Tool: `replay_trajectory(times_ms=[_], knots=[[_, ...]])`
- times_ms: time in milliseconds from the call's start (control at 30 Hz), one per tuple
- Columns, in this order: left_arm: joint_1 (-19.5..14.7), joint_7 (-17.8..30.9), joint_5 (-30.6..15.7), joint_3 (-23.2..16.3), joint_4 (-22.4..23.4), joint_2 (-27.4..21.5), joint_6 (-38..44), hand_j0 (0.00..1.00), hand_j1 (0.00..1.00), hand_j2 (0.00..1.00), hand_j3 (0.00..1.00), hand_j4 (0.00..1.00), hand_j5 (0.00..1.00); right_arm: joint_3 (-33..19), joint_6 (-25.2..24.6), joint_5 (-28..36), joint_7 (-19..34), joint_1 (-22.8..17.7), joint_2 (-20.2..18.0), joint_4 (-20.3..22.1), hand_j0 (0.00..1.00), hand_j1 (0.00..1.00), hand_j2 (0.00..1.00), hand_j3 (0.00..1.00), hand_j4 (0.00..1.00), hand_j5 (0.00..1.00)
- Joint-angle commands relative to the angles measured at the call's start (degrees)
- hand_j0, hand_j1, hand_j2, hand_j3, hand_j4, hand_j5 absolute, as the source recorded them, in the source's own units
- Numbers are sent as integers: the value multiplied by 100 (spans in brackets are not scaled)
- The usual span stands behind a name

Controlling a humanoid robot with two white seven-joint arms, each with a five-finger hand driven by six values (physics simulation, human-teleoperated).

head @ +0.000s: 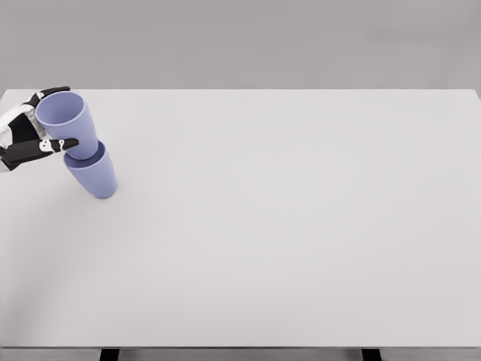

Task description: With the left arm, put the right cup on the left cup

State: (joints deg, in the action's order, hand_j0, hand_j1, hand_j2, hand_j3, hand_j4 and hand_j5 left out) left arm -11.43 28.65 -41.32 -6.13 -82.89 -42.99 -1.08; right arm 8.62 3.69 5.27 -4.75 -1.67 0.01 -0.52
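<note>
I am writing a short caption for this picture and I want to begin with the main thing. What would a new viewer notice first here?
The eye goes first to the two lilac cups at the far left of the white table: the upper cup is held just above the mouth of the lower cup. The left hand reaches in from the left edge, its dark fingers wrapped around the upper cup.

- Bright, even, diffuse light, with no glare anywhere.
- Only a faint soft shadow on the desk point(301, 226).
- Clean, sharp render, no edge distortion.
</note>
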Motion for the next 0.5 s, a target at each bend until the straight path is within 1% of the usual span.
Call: replay_trajectory(times_ms=[0,133,200,333,467], knots=[[0,27,97,-20,-25,-25,-7,64,64,64,64,64,64,0,0,1,0,0,-1,-1,100,100,100,100,100,100],[-18,27,62,-20,-69,-43,-7,64,64,64,64,64,64,0,0,1,0,0,-1,-1,100,100,100,100,100,100],[17,27,54,-11,-219,-25,-7,64,64,64,64,64,64,0,0,1,0,0,-1,-1,100,100,100,100,100,100],[53,27,27,-2,-315,-43,-7,64,64,64,64,64,64,0,0,1,0,9,-1,-1,100,100,100,100,100,100],[61,27,9,7,-316,-61,-7,64,64,64,64,64,64,0,0,1,0,0,-1,-1,100,100,100,100,100,100]])
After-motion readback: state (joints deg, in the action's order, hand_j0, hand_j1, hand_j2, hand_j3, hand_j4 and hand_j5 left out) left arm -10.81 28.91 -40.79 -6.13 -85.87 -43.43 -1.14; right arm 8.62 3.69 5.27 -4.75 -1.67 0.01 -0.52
